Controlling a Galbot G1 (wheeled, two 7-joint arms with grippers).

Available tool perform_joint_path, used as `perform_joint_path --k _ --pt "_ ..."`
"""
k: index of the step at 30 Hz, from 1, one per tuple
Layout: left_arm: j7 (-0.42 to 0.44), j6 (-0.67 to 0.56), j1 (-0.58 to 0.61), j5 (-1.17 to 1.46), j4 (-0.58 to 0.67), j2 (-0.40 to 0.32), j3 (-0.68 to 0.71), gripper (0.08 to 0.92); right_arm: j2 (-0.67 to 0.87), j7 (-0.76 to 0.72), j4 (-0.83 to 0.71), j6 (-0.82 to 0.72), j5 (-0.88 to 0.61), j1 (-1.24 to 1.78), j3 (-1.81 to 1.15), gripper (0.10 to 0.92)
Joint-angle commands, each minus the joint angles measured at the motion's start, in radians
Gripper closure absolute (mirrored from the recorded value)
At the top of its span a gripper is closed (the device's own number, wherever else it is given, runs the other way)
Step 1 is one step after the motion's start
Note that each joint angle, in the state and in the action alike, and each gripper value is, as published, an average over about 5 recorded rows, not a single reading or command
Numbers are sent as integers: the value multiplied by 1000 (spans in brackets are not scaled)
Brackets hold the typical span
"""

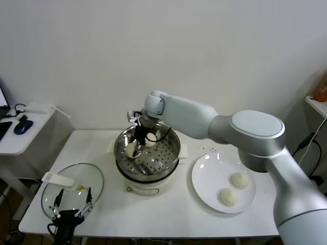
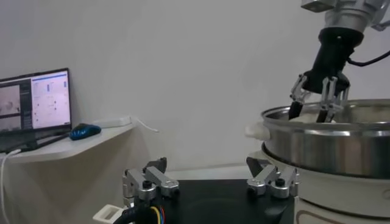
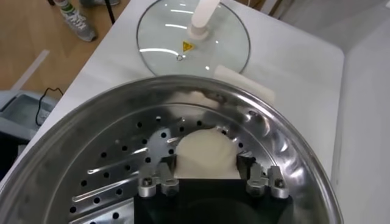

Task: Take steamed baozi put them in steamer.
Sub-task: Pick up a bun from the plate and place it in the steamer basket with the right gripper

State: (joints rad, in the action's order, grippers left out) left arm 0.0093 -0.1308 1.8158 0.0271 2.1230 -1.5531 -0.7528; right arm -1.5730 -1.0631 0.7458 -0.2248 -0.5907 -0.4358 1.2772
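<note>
The steel steamer (image 1: pixel 171 153) stands on its white pot base at mid-table. My right gripper (image 1: pixel 137 144) reaches down into it. In the right wrist view a cream baozi (image 3: pixel 206 152) rests on the perforated floor between the spread fingers of that gripper (image 3: pixel 206 171), which is open around it. The head view shows two baozi in the basket, one at the fingertips (image 1: pixel 132 150) and one behind them (image 1: pixel 151 139). Two more baozi (image 1: pixel 239 179) (image 1: pixel 228 197) lie on the white plate (image 1: pixel 205 173). My left gripper (image 1: pixel 71 205) is parked open over the glass lid.
The glass lid (image 1: pixel 89 176) with its white handle lies flat at the front left of the table. The plate sits right of the steamer. A side desk with a blue mouse (image 1: pixel 23 126) and a monitor (image 2: pixel 33 106) stands to the left.
</note>
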Motion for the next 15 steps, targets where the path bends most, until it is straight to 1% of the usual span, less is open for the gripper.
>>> perform_joint_path --k 1,4,9,15 --pt "0 -1 0 0 -1 -1 0 177 0 -7 -2 2 7 1 -3 241" --pt "0 0 -1 -1 -1 -1 1 177 4 -10 2 2 5 -2 -6 209" --pt "0 0 -1 -1 1 -1 1 177 30 -22 29 1 -6 -26 -5 203" --pt "0 0 -1 0 2 -1 1 177 127 -54 138 10 -42 -115 37 202"
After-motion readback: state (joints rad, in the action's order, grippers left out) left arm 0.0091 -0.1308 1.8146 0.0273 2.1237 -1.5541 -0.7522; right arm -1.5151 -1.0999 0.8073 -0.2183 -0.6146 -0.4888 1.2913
